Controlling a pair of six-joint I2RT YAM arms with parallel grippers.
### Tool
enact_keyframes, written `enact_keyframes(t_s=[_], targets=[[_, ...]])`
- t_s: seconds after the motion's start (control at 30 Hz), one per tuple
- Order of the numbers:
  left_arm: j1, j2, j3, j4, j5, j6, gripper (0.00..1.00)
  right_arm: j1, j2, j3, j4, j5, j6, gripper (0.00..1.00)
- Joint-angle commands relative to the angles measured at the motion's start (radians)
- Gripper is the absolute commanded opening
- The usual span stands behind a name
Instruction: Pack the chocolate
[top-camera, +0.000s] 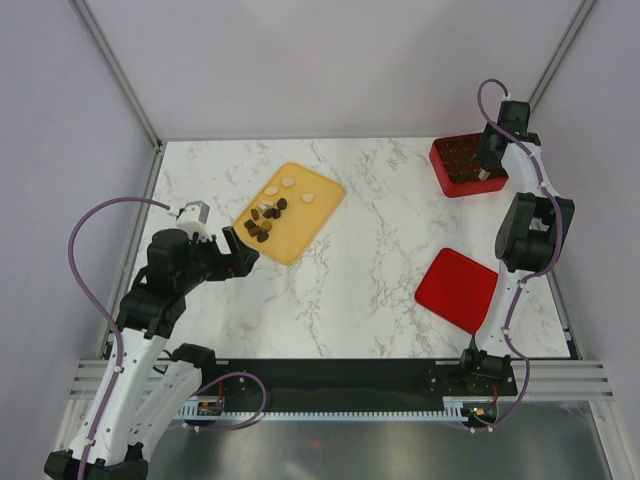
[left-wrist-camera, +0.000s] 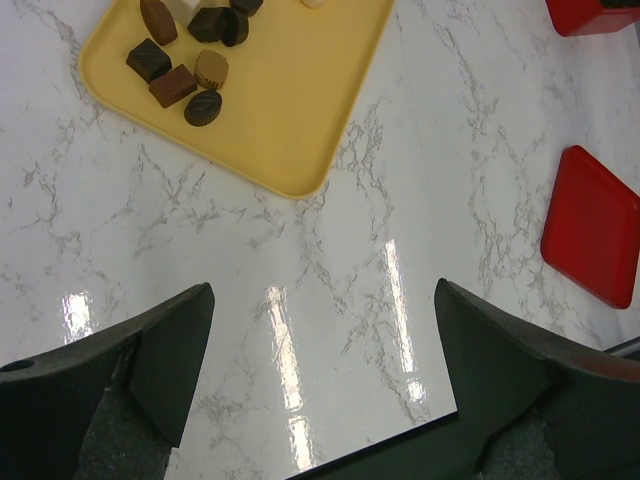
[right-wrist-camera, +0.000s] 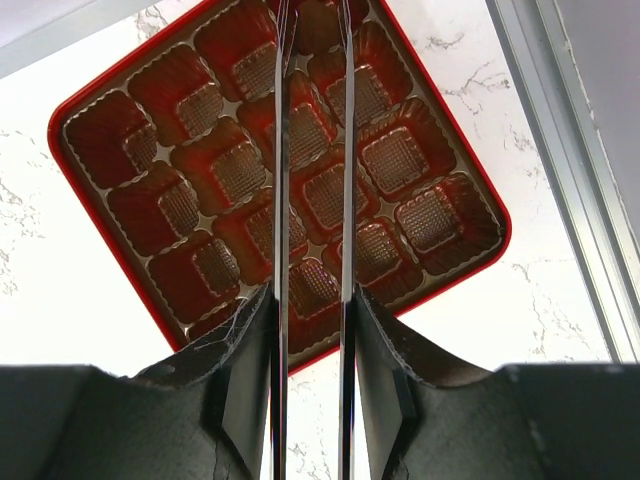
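The chocolate sits on a yellow tray (top-camera: 300, 235): a cluster of dark brown pieces (top-camera: 263, 225) and a few cream-white ovals (top-camera: 290, 185). In the left wrist view the dark pieces (left-wrist-camera: 185, 80) lie at the top left on that tray (left-wrist-camera: 290, 110). My left gripper (left-wrist-camera: 320, 345) hangs wide open over bare marble just short of the tray's near corner, holding nothing. My right gripper (right-wrist-camera: 312, 30) hovers over the red gridded box (right-wrist-camera: 150, 200). Its thin blades stand apart and a brown chocolate shows in a cell between them. Their tips run off the top edge. The other box cells in view look empty.
A flat red lid (top-camera: 457, 288) lies on the marble at the right, near the right arm's base, and shows in the left wrist view (left-wrist-camera: 595, 225). The red box (top-camera: 462, 165) stands at the far right corner, close to the metal frame rail (right-wrist-camera: 560, 150).
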Motion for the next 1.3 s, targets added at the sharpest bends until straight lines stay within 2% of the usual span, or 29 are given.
enact_keyframes(t_s=[0.0, 0.2, 0.33, 0.43, 0.53, 0.73, 0.87, 1.1, 1.27], targets=[[0.006, -0.002, -0.006, 0.035, 0.010, 0.015, 1.00, -0.001, -0.081, -0.002, 0.028, -0.002, 0.007, 0.43], [0.006, -0.005, -0.008, 0.036, 0.004, 0.015, 1.00, 0.021, -0.192, -0.023, 0.025, -0.034, 0.018, 0.43], [0.006, -0.009, -0.005, 0.033, -0.002, 0.015, 1.00, 0.083, -0.297, -0.094, 0.031, -0.066, 0.004, 0.43], [0.004, -0.023, -0.005, 0.035, -0.015, 0.016, 1.00, 0.201, -0.366, -0.181, 0.054, -0.079, -0.051, 0.43], [0.006, -0.032, -0.005, 0.035, -0.027, 0.015, 1.00, 0.307, -0.431, -0.293, 0.112, -0.169, -0.085, 0.43], [0.006, -0.040, -0.005, 0.033, -0.035, 0.013, 1.00, 0.490, -0.497, -0.460, 0.184, -0.228, -0.088, 0.45], [0.004, -0.043, -0.006, 0.033, -0.041, 0.012, 1.00, 0.579, -0.499, -0.564, 0.255, -0.238, -0.076, 0.47], [0.006, -0.034, -0.006, 0.032, -0.039, 0.013, 1.00, 0.714, -0.427, -0.571, 0.264, -0.198, -0.093, 0.50], [0.004, -0.034, -0.006, 0.032, -0.042, 0.012, 1.00, 0.760, -0.379, -0.546, 0.264, -0.163, -0.107, 0.53]])
